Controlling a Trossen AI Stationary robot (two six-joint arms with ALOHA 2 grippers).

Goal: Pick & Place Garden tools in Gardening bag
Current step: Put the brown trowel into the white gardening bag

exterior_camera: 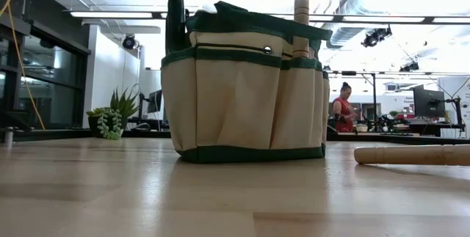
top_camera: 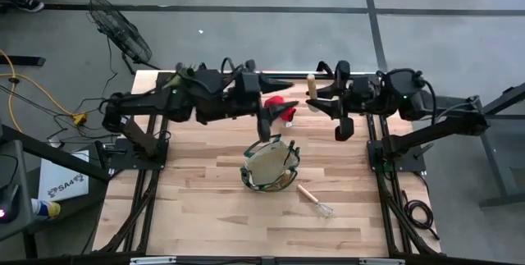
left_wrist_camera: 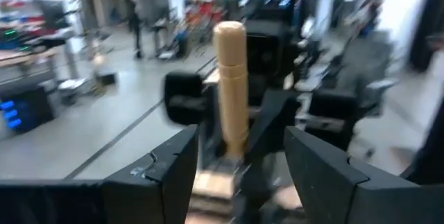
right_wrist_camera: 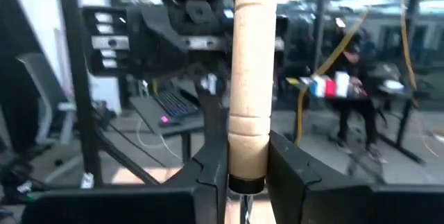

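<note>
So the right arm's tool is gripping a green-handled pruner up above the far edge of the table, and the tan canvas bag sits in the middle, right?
Not quite. The right arm's tool grips a pale wooden handle, not a green-handled pruner; the right wrist view shows it clamped between the fingers. The rest holds: it is above the table's far edge, and the tan canvas bag with green trim sits mid-table in the high view.

The trowel (right_wrist_camera: 251, 78) blade is cut off below the right pincer (right_wrist_camera: 247, 172). The rake (exterior_camera: 413, 154) runs off the low view's right edge, its wire head unseen. The bag (exterior_camera: 246, 83) hides its contents except two handle tops.
</note>
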